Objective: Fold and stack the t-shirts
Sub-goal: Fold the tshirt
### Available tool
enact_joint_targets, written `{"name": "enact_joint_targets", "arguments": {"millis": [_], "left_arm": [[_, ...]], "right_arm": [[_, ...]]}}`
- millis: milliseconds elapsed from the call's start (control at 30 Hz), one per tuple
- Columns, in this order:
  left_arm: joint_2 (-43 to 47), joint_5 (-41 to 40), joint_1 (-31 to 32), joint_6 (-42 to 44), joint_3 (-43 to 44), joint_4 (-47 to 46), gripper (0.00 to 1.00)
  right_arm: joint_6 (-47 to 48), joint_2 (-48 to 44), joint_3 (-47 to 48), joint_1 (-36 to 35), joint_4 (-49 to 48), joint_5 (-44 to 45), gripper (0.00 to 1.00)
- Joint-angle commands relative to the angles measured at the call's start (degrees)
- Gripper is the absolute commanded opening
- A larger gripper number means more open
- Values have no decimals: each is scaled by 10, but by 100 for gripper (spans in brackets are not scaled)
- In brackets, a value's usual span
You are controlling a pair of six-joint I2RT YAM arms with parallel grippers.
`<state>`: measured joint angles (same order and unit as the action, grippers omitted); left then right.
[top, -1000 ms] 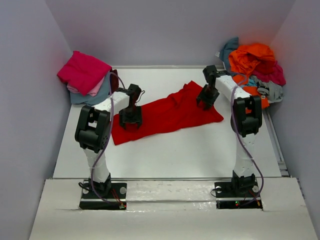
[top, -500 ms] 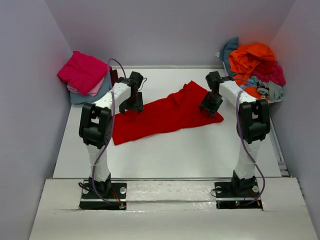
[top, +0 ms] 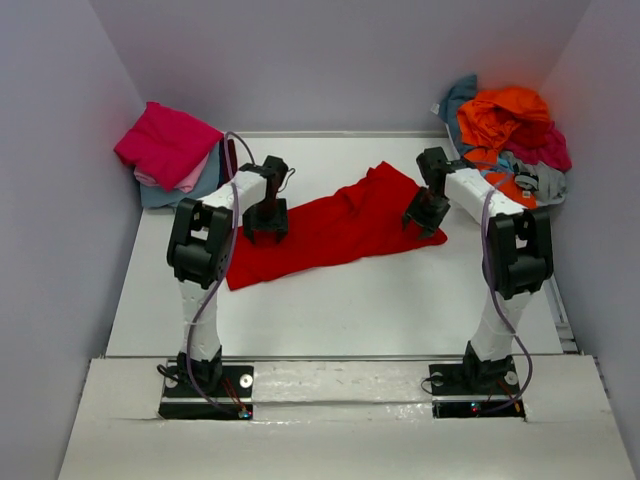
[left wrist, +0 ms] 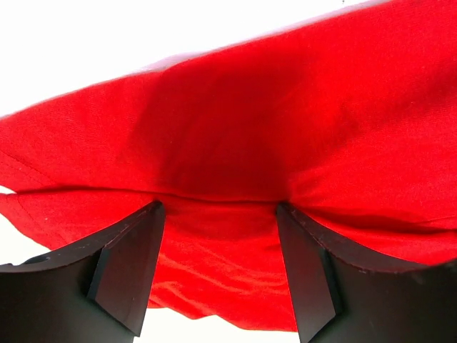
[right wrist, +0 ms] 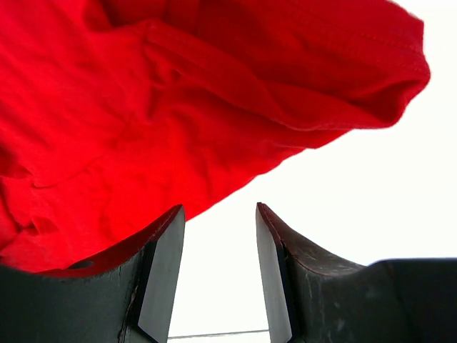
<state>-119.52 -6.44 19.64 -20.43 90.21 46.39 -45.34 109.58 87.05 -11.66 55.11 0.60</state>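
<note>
A bright red t-shirt [top: 340, 225] lies spread in a long, rumpled band across the middle of the white table [top: 330, 310]. My left gripper [top: 266, 224] is down over its left part, jaws open. In the left wrist view the red cloth [left wrist: 285, 107] fills the space under and between the two fingers [left wrist: 128, 264], and a crease runs from tip to tip. My right gripper [top: 425, 214] is open at the shirt's right edge. Its wrist view shows bare table between the jaws, with the red hem [right wrist: 143, 93] just beyond the left finger [right wrist: 161, 271].
A folded stack sits at the back left, magenta [top: 165, 140] on top of pale pink and grey-blue [top: 155, 192]. At the back right lies a loose heap of orange [top: 505, 115], magenta and grey shirts [top: 550, 185]. Walls close in on three sides.
The left gripper swung back and to the right over the shirt's left part, its jaws a little wider. The right gripper shifted right and nearer, to the shirt's right edge.
</note>
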Motion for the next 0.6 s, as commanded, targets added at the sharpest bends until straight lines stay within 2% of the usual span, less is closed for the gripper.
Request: {"name": "enact_joint_targets", "arguments": {"millis": [0, 267, 567], "left_arm": [[-19, 29, 1, 3, -26, -7, 76], [0, 30, 1, 2, -62, -13, 76], [16, 38, 1, 3, -99, -16, 75]], "right_arm": [[-11, -13, -26, 2, -28, -21, 50], [-9, 27, -21, 2, -40, -29, 50], [1, 106, 61, 2, -16, -31, 50]]}}
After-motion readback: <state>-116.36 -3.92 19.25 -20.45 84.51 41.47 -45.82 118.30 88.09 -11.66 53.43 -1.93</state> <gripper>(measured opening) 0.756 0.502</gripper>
